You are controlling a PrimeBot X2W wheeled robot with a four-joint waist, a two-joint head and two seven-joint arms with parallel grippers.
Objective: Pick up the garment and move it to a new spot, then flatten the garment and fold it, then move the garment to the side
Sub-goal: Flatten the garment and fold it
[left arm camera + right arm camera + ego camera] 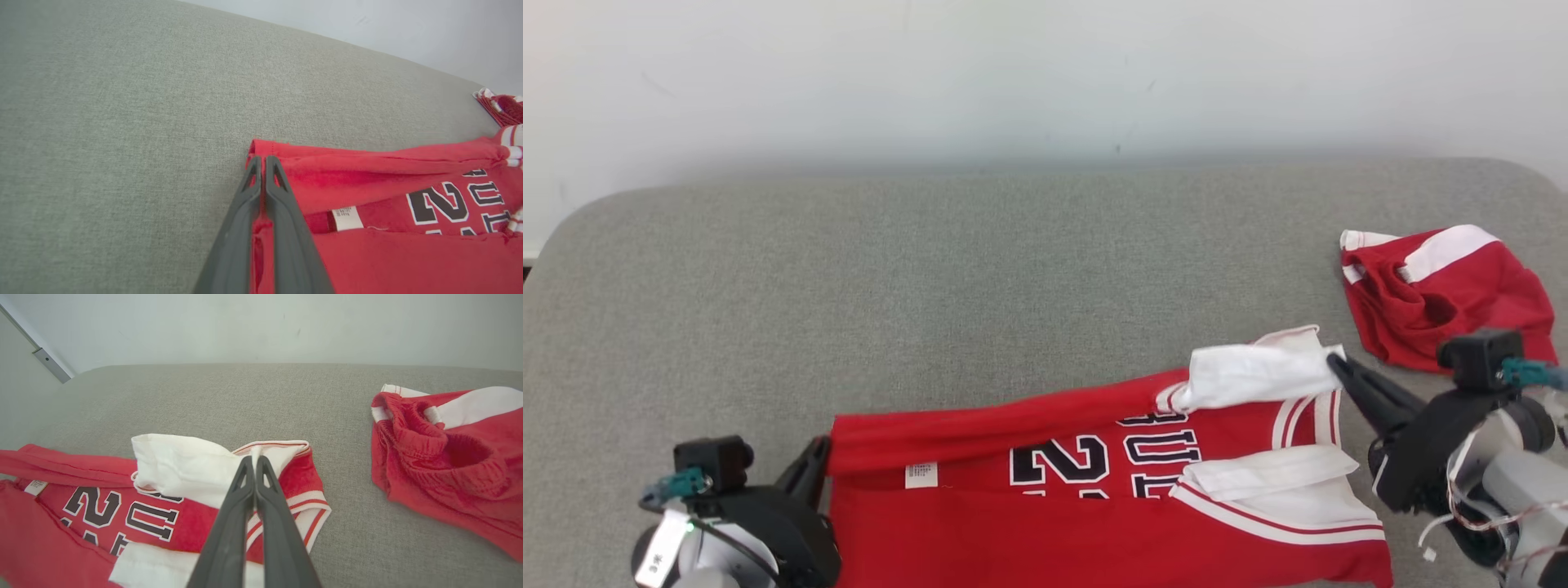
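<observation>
The left claw (pixel 262 163) is closed on the red jersey's (pixel 1054 523) hem corner. The jersey lies spread along the grey surface's (pixel 931 286) near edge, its far side partly doubled over. The right claw (pixel 254 463) is pinched shut on its white sleeve, near the red shorts (pixel 1445 302). Folding looks underway; the move aside remains.

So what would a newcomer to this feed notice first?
The red jersey with dark lettering, stretched along the near edge of the grey cushion and pinched at both ends: left gripper shut on its red corner, right gripper shut on its white sleeve. Then the crumpled red-and-white garment lying apart at the right.
</observation>
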